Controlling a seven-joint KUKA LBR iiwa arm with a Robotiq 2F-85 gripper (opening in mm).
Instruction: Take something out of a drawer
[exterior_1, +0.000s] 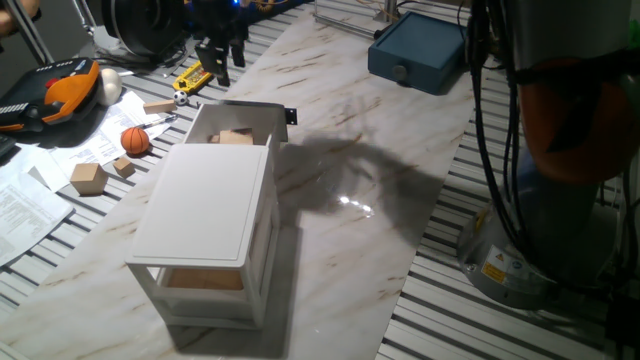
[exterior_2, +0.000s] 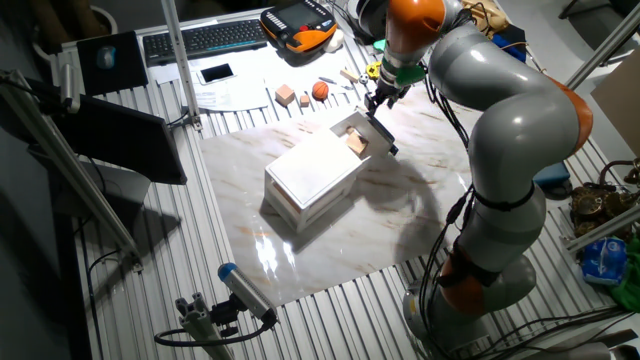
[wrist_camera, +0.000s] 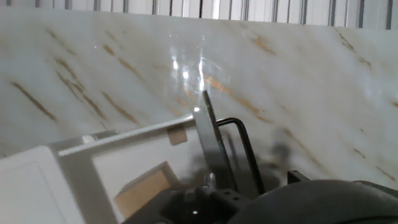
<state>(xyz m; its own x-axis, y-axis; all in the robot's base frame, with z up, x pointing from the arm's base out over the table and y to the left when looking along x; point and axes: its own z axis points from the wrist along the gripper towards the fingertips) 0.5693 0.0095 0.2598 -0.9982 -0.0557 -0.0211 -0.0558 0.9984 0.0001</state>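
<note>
The white cabinet (exterior_1: 205, 205) stands on the marble tabletop. Its top drawer (exterior_1: 252, 112) is pulled out toward the far side, with its black handle (exterior_1: 290, 115) at the end. The light-tan wooden block (exterior_1: 236, 137) lies inside the drawer. My gripper (exterior_1: 223, 62) hovers above and just beyond the drawer's far end, its fingers apart and empty. The other fixed view shows the gripper (exterior_2: 378, 97) above the open drawer (exterior_2: 372, 126) and the block (exterior_2: 356, 143). The hand view shows the block (wrist_camera: 144, 188), the drawer wall (wrist_camera: 134, 134) and the handle (wrist_camera: 241, 142) below me.
An orange ball (exterior_1: 135, 140) and small wooden cubes (exterior_1: 88, 178) lie on the slatted table left of the cabinet, among papers and tools. A blue box (exterior_1: 418, 52) sits at the far right. The arm's base (exterior_1: 520, 250) stands to the right.
</note>
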